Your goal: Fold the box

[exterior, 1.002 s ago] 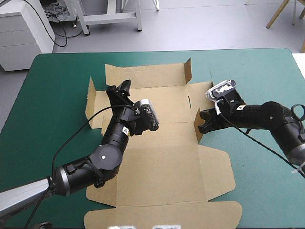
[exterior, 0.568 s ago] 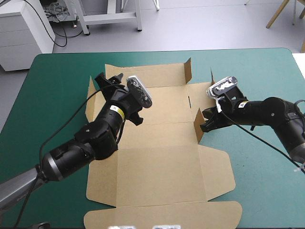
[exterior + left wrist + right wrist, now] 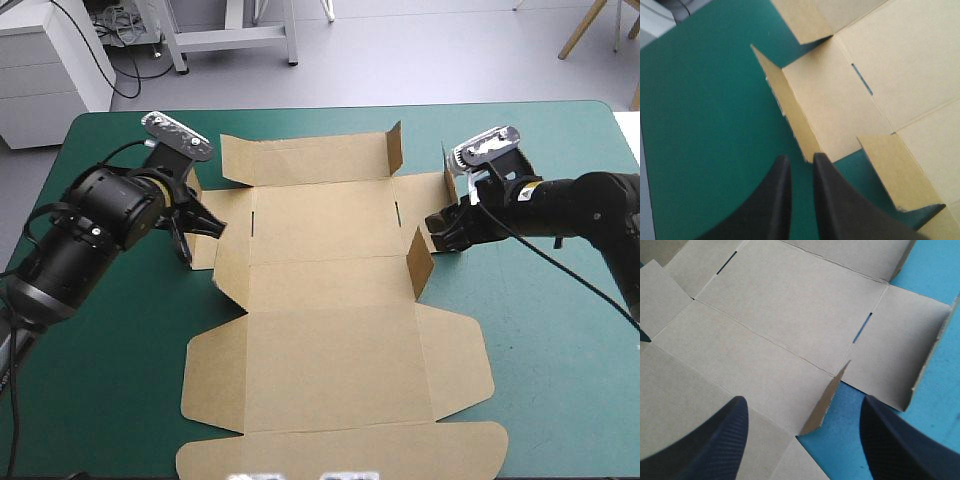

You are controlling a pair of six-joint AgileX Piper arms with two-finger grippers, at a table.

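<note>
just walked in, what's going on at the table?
Two robot arms are folding a brown box, which is mostly a flat sheet on the teal-green table. The left gripper is all but shut in the air above the box's left side. The right gripper is open at the right side, with a small raised tab well below its fingers.

The teal-green surface fills most of the frame; the brown box lies on it at the centre, mostly flat.
</note>
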